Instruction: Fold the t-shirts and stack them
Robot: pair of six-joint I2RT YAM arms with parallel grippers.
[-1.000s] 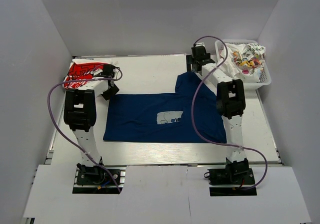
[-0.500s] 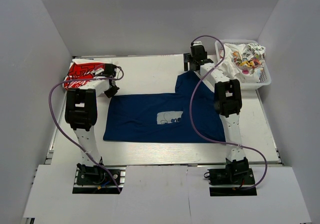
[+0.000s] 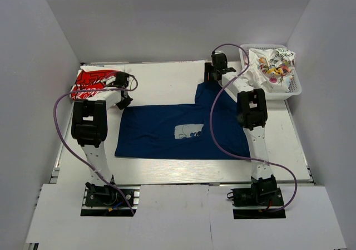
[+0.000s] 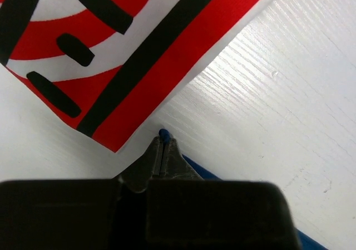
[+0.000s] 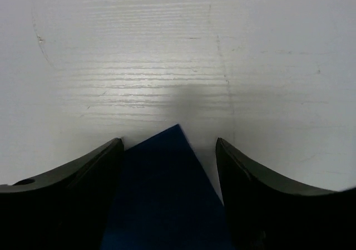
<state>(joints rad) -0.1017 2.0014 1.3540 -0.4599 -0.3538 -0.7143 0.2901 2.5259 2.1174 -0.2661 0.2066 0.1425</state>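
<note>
A navy t-shirt (image 3: 178, 130) with a pale square print lies flat in the middle of the table, one sleeve reaching toward the back right. My left gripper (image 3: 123, 101) is at its back left corner, shut on a small nub of navy cloth (image 4: 163, 132) that pokes out between the tips (image 4: 162, 140). My right gripper (image 3: 212, 76) stands open at the sleeve's far tip, with the pointed navy corner (image 5: 167, 194) between its fingers (image 5: 169, 141) and apart from both. A folded red-and-white lettered t-shirt (image 3: 92, 82) lies at the back left, just beyond the left gripper (image 4: 111, 49).
A white lattice basket (image 3: 297, 88) at the back right holds crumpled white t-shirts (image 3: 272, 66) with colourful prints. Grey walls close in the table on three sides. Bare white tabletop (image 5: 178, 49) lies ahead of the right gripper.
The left gripper has shut on the navy shirt's corner. The right gripper has come down and slightly left to the sleeve tip, and its jaws have narrowed somewhat.
</note>
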